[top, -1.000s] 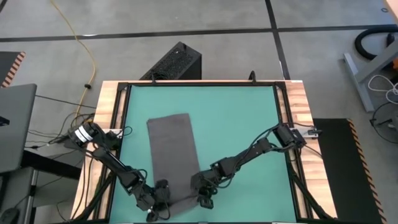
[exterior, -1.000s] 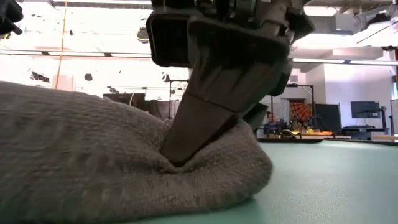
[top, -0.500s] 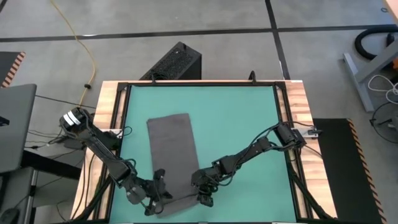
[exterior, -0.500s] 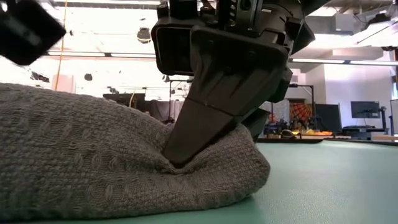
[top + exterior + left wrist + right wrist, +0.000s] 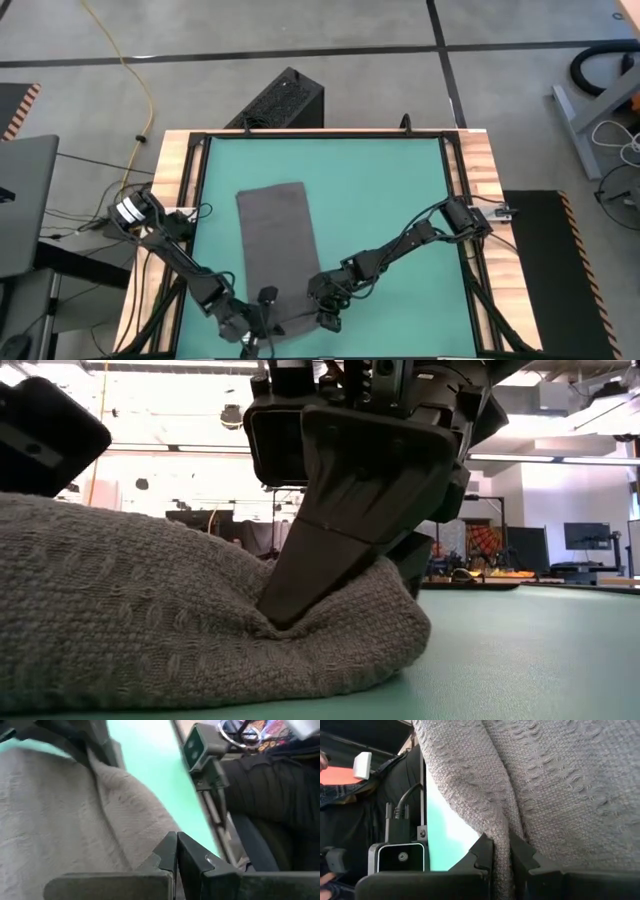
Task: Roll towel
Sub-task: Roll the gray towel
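Towel (image 5: 278,240) edge pinched in right hand (image 5: 327,318) — left hand (image 5: 252,335) closed, empty, beside it.

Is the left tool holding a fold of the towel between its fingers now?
No: in the left wrist view the left tool has its fingers pressed together with nothing between them, and the towel lies beyond.

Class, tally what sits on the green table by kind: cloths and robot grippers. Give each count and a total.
Towel: 1
Grippers: 2, left gripper and right gripper
Total: 3
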Robot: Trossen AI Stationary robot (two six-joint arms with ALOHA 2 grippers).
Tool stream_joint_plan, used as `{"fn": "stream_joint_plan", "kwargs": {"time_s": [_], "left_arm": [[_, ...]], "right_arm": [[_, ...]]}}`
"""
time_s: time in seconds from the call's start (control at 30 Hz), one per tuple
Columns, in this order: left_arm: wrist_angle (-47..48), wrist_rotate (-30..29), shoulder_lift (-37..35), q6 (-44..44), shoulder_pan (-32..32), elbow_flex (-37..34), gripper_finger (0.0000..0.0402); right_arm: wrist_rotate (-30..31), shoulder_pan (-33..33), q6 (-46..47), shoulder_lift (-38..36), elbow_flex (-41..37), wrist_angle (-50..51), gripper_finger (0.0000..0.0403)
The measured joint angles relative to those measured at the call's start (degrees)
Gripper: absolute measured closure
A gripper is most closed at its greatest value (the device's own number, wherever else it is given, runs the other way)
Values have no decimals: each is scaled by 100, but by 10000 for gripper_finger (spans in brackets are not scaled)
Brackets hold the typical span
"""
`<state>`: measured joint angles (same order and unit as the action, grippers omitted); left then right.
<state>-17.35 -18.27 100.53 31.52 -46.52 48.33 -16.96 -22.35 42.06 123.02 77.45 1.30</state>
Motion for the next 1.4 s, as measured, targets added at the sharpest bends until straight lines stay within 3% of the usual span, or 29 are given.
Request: {"fn": "stream_joint_plan", "kwargs": {"time_s": [0.37,0.67,1.03,1.27,1.4], "left_arm": [[1049,108,-11,465,159,-1,401],[1577,250,-13,497,360,-4,401],[1643,407,-13,501,472,-8,401],[1643,407,-14,507,470,-10,402],[1649,406,-15,501,470,-13,401]], "right_arm": [[521,7,463,2,2,-11,344],[258,37,700,-18,0,22,283],[233,33,170,-593,-23,362,216],[172,33,-27,-874,-22,1235,181],[1052,-271,-573,-1182,-21,1452,175]]}}
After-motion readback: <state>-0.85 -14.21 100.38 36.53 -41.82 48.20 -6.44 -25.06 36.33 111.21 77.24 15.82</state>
